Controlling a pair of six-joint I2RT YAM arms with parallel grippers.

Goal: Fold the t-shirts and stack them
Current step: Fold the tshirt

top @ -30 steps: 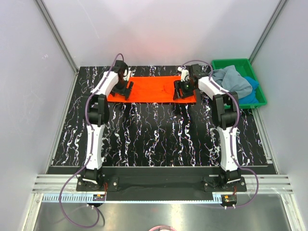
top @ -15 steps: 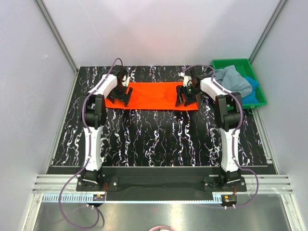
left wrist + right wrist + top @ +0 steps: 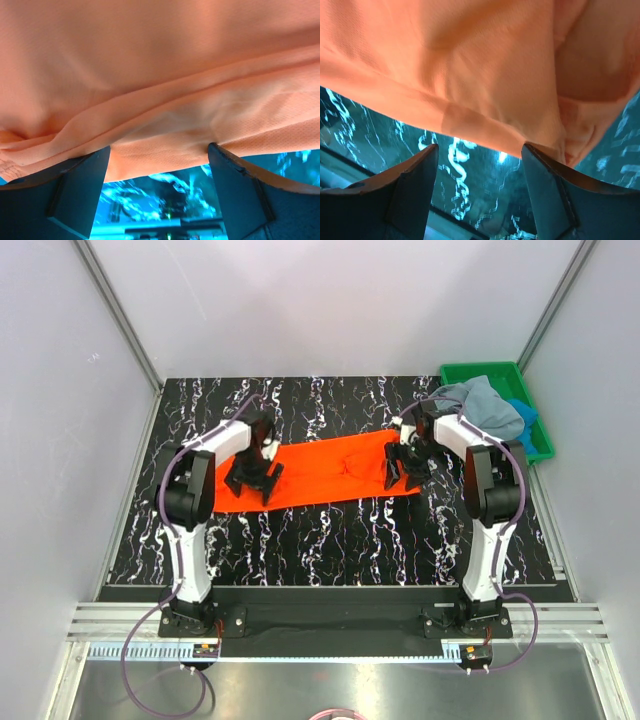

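Note:
The bright orange t-shirt (image 3: 320, 472) lies as a long folded strip across the middle of the black marbled table (image 3: 330, 540). My left gripper (image 3: 252, 480) stands on the strip's left end and my right gripper (image 3: 400, 472) on its right end. In the left wrist view the fingers are wide apart around the gripper (image 3: 159, 150), with the orange cloth (image 3: 160, 75) edge just beyond their tips. The right wrist view shows the same: gripper (image 3: 480, 147) open, orange cloth (image 3: 470, 60) above. The grey-blue t-shirt (image 3: 485, 405) and the bright blue t-shirt (image 3: 520, 430) lie crumpled in the tray.
The green plastic tray (image 3: 480, 367) sits at the back right corner of the table, close to the right arm. White walls and metal rails enclose the table on three sides.
Both grippers and the orange strip have moved from the back of the table toward the near side; the strip now lies slightly slanted, its left end lower.

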